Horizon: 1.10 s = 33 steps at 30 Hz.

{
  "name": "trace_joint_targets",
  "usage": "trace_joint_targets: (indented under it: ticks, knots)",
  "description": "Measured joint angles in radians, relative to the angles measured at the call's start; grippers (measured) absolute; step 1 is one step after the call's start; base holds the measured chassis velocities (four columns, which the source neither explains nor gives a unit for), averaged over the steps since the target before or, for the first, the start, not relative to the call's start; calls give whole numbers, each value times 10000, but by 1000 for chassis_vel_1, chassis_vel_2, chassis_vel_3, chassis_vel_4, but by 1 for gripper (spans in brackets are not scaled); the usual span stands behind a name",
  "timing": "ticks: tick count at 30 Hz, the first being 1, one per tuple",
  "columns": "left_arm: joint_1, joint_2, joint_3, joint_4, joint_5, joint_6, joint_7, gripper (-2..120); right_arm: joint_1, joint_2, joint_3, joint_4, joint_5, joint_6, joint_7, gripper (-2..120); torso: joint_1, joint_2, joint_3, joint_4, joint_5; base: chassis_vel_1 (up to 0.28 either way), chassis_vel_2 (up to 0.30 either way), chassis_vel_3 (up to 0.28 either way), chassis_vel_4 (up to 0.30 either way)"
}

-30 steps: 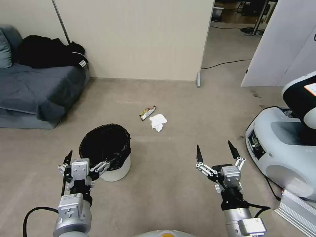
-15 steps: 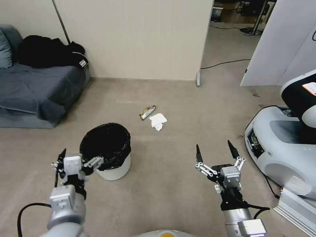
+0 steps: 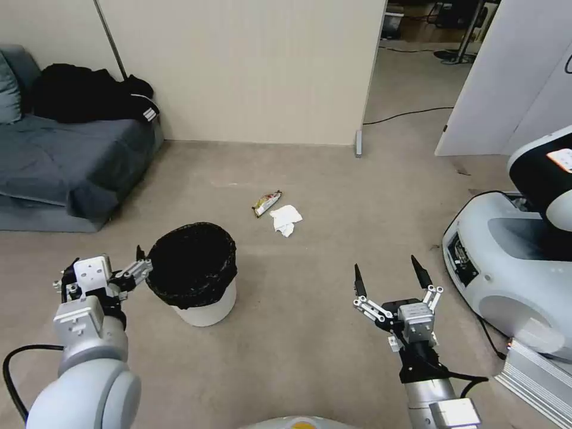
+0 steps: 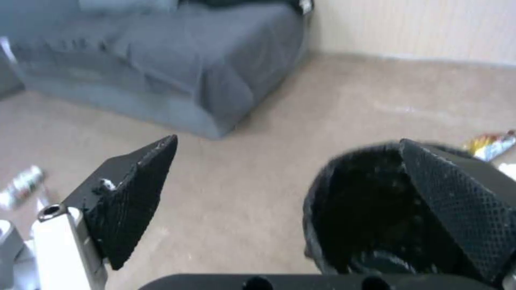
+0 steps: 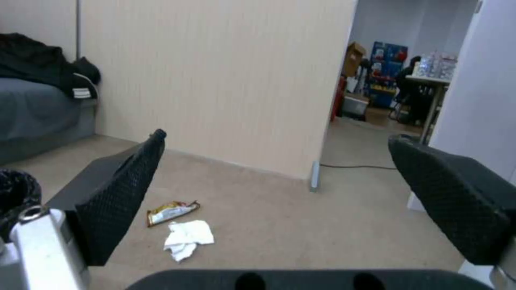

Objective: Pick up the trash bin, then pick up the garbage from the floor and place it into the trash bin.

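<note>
The trash bin, a white bucket with a black bag over its rim, stands on the carpet at the left. My left gripper hovers open just left of the bin, one finger reaching over its near rim; nothing is held. Beyond the bin lies the garbage: a yellow snack wrapper and a white tissue wad, side by side. The right gripper hangs open and empty above bare floor, well short of the litter.
A grey sofa with black clothing fills the far left. Another white robot stands at the right. A beige partition wall is behind, with a doorway to its right. A small bottle-like item lies on the floor.
My left arm has swung left and outward, carrying its gripper from the bin's near rim to the bin's left side. The right arm, bin and litter have stayed put.
</note>
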Motion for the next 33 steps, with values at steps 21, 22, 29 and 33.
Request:
trace_joint_targets:
  ticks: [21, 22, 29, 33]
  knots:
    - [-539, 29, 26, 1133, -1819, 1309, -117, 100, 46, 0, -36, -205, -6, 106, -160, 100, -1, 0, 0, 0, 1, 0, 0, 0, 0]
    - [-539, 38, 6, 1133, -1825, 1310, -74, 100, 48, 0, -35, -217, -8, 113, -164, 100, -1, 0, 0, 0, 1, 0, 0, 0, 0]
    - [-571, 59, -69, 1075, -1903, 1310, 30, 100, 49, 0, -48, -236, -41, 123, -177, 100, 0, 0, 0, 0, 1, 0, 0, 0, 0]
    - [-590, 64, -78, 1090, -1918, 1308, 30, 100, 49, 0, -48, -245, -44, 128, -177, 100, 0, 0, 0, 0, 1, 0, 0, 0, 0]
